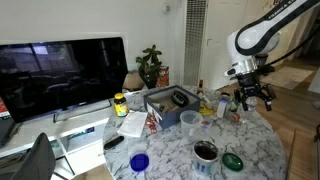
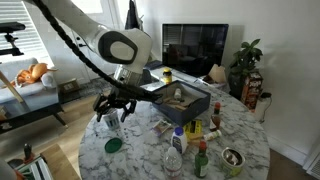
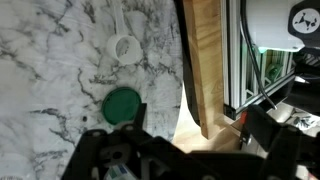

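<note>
Now the black robot gripper (image 2: 113, 108) hangs over the edge of the round white marble table (image 3: 50, 80). Its fingers are spread wide and hold nothing. Just under it lies a flat round green lid (image 3: 123, 103), near a small white round scoop (image 3: 122, 47). Nothing is grabbed yet.

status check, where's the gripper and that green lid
gripper open, empty, hovering near table edge. green lid flat on marble, untouched. white scoop beyond it, nothing between.
</note>
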`<state>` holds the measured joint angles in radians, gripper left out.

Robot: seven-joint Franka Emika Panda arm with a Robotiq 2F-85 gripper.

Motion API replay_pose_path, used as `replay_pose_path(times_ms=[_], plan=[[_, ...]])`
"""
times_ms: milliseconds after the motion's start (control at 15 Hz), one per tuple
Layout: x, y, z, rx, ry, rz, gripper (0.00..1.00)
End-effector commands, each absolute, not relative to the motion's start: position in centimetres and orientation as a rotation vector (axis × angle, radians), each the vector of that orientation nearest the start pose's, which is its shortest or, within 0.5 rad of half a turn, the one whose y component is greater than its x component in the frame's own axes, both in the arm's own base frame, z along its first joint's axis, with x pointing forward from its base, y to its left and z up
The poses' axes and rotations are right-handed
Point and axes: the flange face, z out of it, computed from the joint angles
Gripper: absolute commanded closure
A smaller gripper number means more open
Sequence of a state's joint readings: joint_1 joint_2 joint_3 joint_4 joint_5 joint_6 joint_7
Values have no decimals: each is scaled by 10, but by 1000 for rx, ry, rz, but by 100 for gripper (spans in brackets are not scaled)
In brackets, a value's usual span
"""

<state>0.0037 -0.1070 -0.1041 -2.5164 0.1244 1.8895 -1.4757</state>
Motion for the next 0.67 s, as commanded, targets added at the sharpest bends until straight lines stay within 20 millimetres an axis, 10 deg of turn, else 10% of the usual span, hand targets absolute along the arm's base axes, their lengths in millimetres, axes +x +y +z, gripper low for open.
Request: replay_pose_path(times_ms=[0, 600], plan=[[387, -33, 280, -2109, -1606, 399, 0], [382, -42, 228, -1993, -1734, 445, 0]])
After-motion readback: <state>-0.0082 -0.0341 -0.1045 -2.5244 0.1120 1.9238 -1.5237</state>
